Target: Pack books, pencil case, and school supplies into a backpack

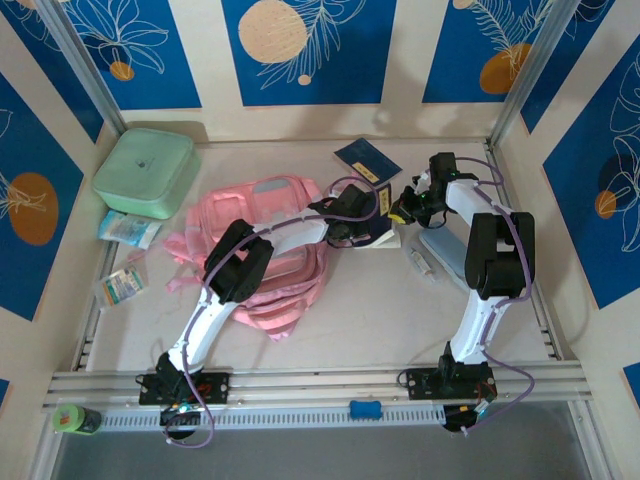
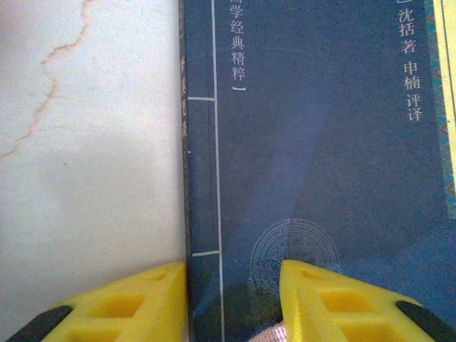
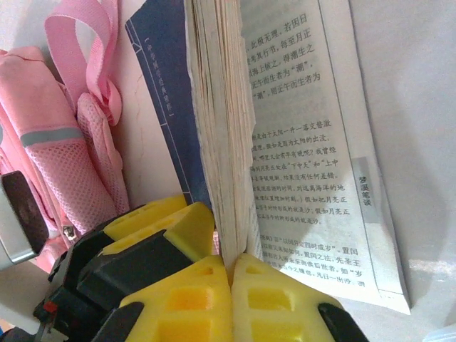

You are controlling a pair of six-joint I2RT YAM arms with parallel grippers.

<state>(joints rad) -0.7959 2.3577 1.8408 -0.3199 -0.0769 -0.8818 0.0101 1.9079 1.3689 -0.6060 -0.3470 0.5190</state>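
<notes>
Books sit toward the far middle of the desk (image 1: 380, 320), just right of the pink backpack (image 1: 275, 200), which lies flat beneath the left arm with its straps spread toward the near side. The right tool (image 3: 229, 260) is closed tight on the open book (image 3: 299, 142). It pinches a thick sheaf of pages by their edge so that they stand up from the desk, while a printed page lies flat on one side. The book's dark blue jacket shows on the other side, next to the backpack's mesh pocket and strap. Seen from above, the right tool comes close to the left tool (image 1: 352, 228) just off the backpack's right edge. The left tool's yellow fingers (image 2: 335, 299) stand partly apart and clamp nothing. One is over bare desk and the other over a navy cover (image 2: 320, 142) printed with pale characters, so they straddle its spine edge; whether they touch it I cannot tell. A closed navy book (image 1: 367, 160) lies farther back, apart from both tools. A mint-green box (image 1: 145, 172) sits at the far left corner, with small packets (image 1: 128, 228) near it.
</notes>
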